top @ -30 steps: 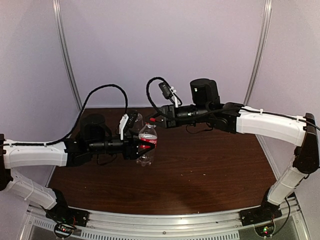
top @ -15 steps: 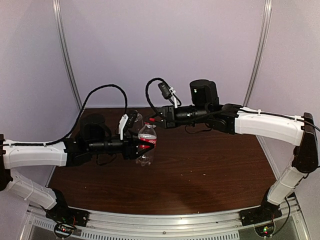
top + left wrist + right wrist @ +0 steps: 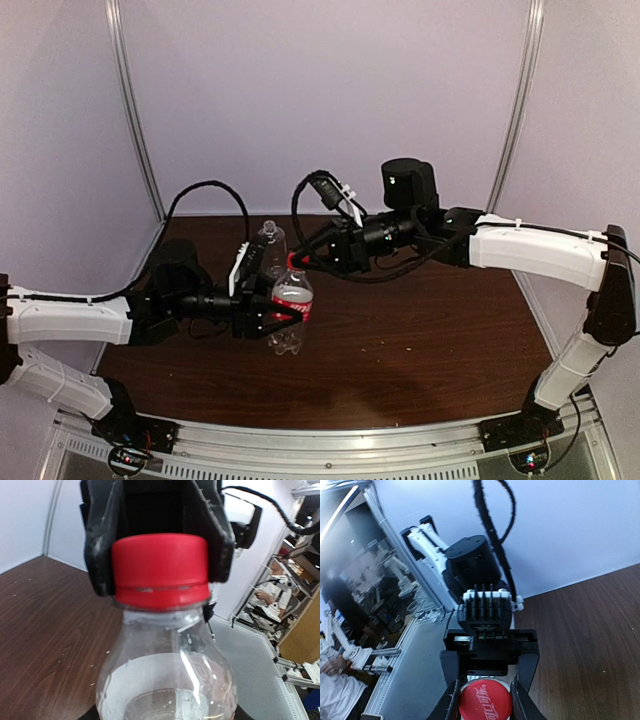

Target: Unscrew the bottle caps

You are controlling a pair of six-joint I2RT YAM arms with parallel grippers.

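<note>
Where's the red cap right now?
In the top view, left of centre, the red cap sits on the red-label bottle, pinched in the right claw.

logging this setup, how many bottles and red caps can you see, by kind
clear plastic bottles: 2 (red-label bottle, plain bottle)
red cap: 1
total: 3

even, soft light; top view slightly dim, purple cast. bench point(image 3: 420, 330) shows dull sheen, faint shadows. left wrist: red cap point(image 3: 159, 567) soft, background blurred. right wrist: bright wall point(image 3: 570, 530), edges stretched.
</note>
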